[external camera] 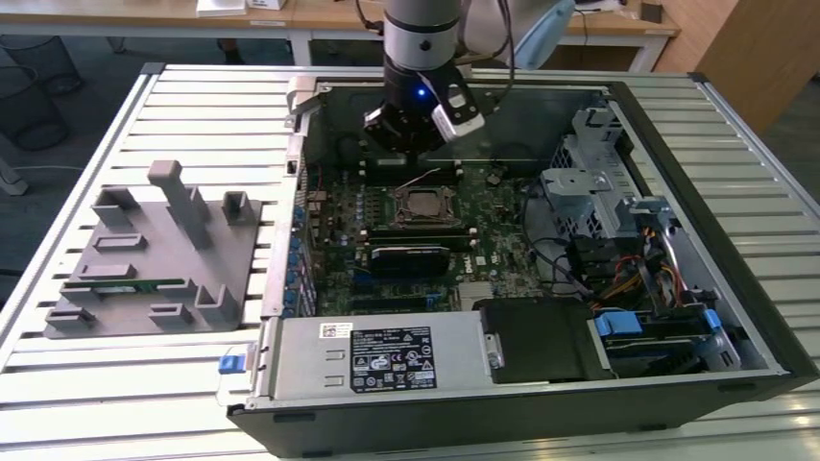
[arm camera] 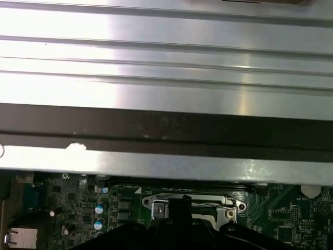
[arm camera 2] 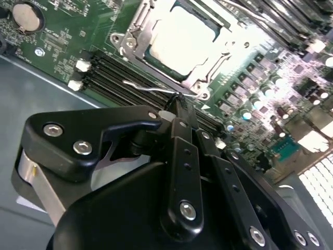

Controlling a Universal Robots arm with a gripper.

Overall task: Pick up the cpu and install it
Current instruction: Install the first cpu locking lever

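The cpu point(external camera: 421, 205) lies flat in the silver-framed socket point(external camera: 451, 205) on the green motherboard, its shiny silver top point(arm camera 2: 179, 36) facing up. My gripper point(external camera: 407, 146) hangs inside the open computer case, just beyond the socket's far edge. Its black fingers point(arm camera 2: 179, 136) are pressed together and nothing shows between them. Their tips point(arm camera 2: 178, 104) sit right at the thin wire socket lever point(arm camera 2: 148, 89); whether they touch it I cannot tell. The first wrist view catches the socket frame's metal edge point(arm camera: 191, 207) just past the gripper's dark body point(arm camera: 177, 232).
The case point(external camera: 717, 288) lies open on a slatted metal table point(external camera: 192, 384). A grey fixture point(external camera: 154, 254) holding a green memory stick point(external camera: 129, 285) sits at the exterior view's left. Drive cages and cables point(external camera: 628, 259) crowd the right; black memory slots point(arm camera 2: 119, 78) flank the socket.
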